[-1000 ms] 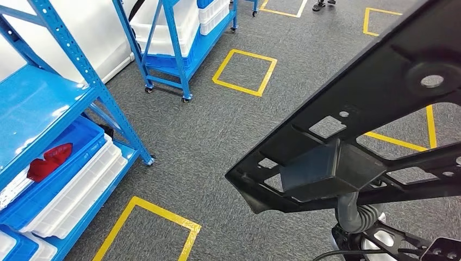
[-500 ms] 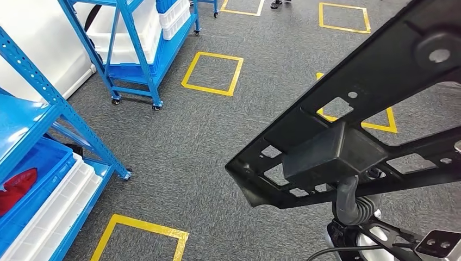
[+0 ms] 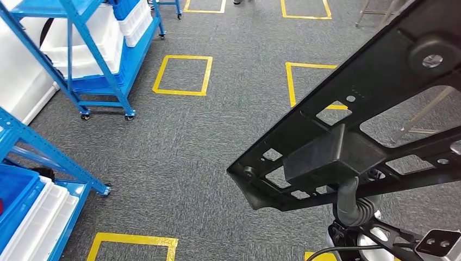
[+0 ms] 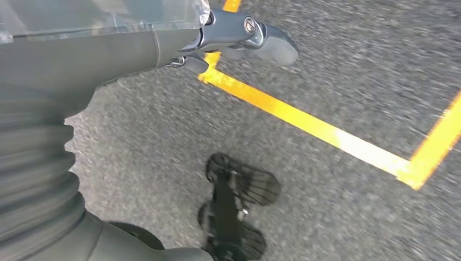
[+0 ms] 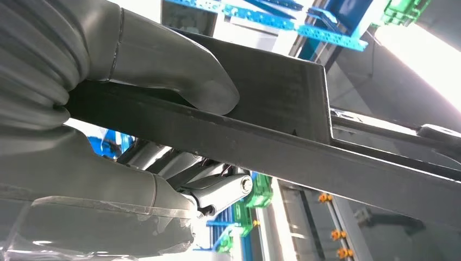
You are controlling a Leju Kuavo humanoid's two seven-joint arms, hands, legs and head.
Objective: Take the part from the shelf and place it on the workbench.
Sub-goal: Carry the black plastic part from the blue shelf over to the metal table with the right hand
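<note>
Part (image 3: 348, 130) over right hand (image 5: 163, 76): black plastic, matt, faintly grained. Right hand: grey rubbery cover, ribbed at wrist, smooth thumb. Left hand (image 4: 239, 38): polished metal links, grey matt tips. Floor (image 3: 190, 152) below: rough grey carpet, glossy yellow tape. Shelf (image 3: 92, 60) far left: blue painted metal.

Grey speckled carpet (image 3: 179, 147) covers the floor, marked with yellow tape squares (image 3: 182, 75), one beside a blue wheeled cart (image 3: 100, 65) stacked with white bins (image 3: 103, 32), another square (image 3: 130, 244) at the near edge. At the left stands a blue rack's leg (image 3: 49, 149) with a white tray (image 3: 38, 217) and a blue bin (image 3: 13, 190) on its low shelf. A yellow tape line (image 4: 304, 122) crosses the carpet in the left wrist view, and blue racking (image 5: 261, 11) with green pieces (image 5: 255, 190) shows in the right wrist view
</note>
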